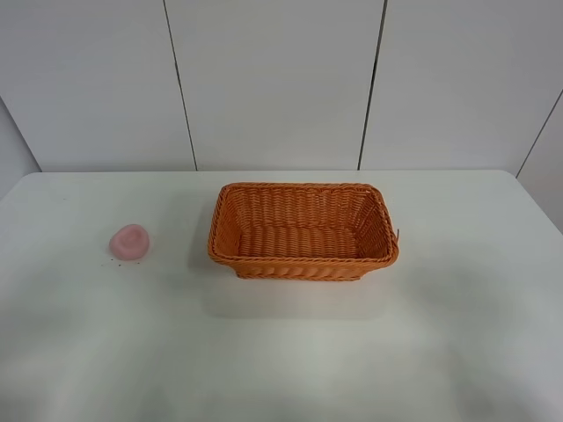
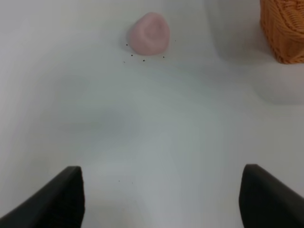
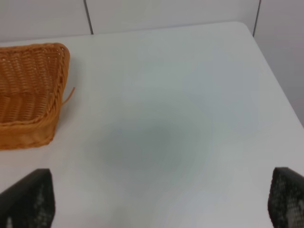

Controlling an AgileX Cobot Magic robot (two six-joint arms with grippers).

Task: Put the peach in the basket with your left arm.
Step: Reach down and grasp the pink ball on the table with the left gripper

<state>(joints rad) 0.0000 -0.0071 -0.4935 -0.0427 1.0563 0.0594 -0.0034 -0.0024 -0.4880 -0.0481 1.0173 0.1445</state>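
— Do we read any lettering on the basket (image 1: 303,264)?
— We find none. Its weave carries no label or brand on any side we see.
— And on the peach (image 1: 129,241), or the desk (image 1: 281,369)?
— We read nothing there either. The dark specks (image 2: 144,60) beside the peach are only dots, not characters.
— The wall panels (image 1: 273,79)?
— We make out no sign or number on them.
— The left pincer (image 2: 164,194) and right pincer (image 3: 160,197)?
— We see bare black tips with no marking we can read.
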